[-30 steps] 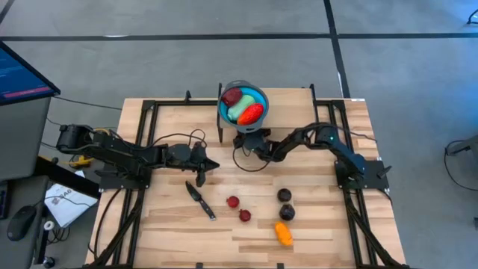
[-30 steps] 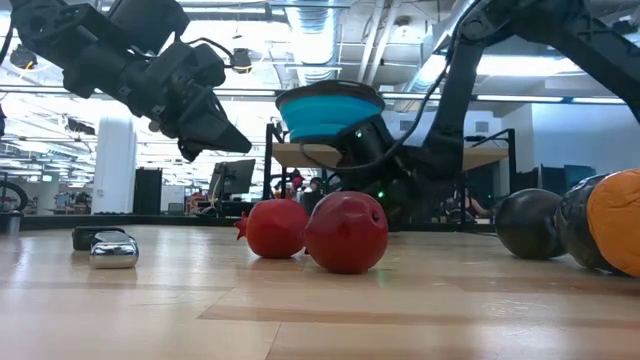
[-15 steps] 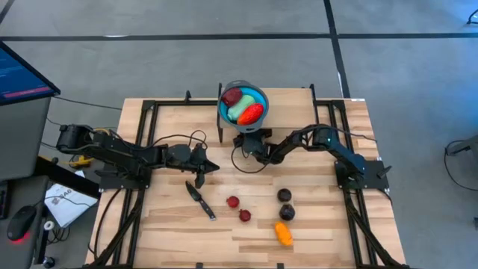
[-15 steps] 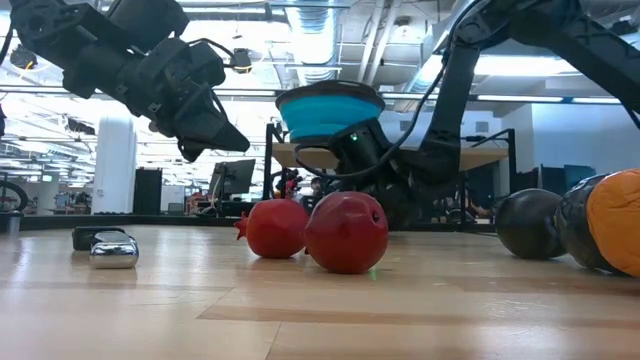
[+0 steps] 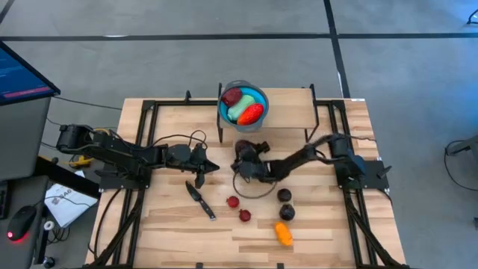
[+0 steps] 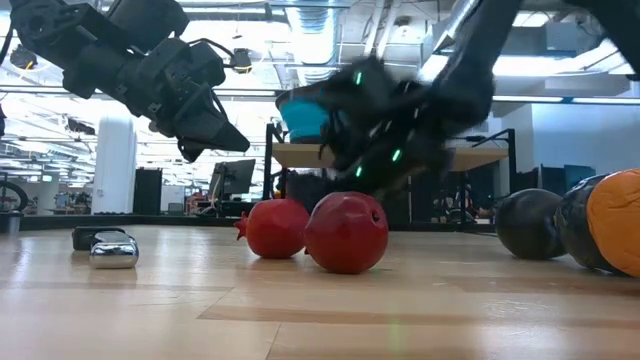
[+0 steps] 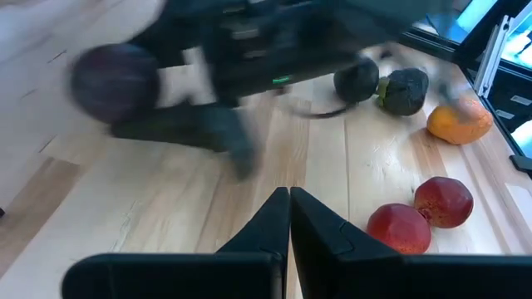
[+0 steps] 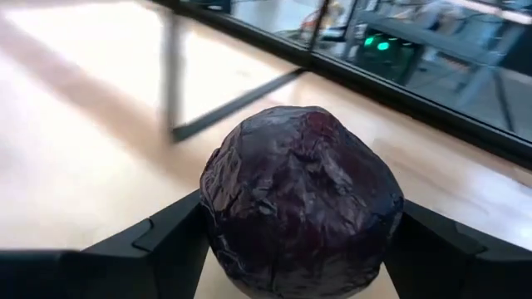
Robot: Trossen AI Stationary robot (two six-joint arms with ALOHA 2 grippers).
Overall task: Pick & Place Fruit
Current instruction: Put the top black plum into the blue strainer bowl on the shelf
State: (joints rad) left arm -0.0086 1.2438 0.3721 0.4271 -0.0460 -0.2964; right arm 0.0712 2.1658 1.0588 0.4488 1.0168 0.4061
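Three fruits sit in the blue bowl [image 5: 243, 104] by the far edge; the right gripper [image 5: 243, 158] clasps a dark purple-black toy fruit [image 8: 301, 199] mid-table, five remain, and the left gripper [image 5: 202, 170] idles pinched together.

Right arm [image 6: 420, 100] motion-blurred; orange fruit [image 6: 612, 235] cropped at edge.

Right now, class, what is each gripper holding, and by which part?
The right gripper clamps a dark purple fruit by its opposite sides. The left gripper is shut and holds nothing.

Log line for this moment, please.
right gripper: shut on dark purple fruit, mid-table | left gripper: shut, idle above knife | bowl: three fruits
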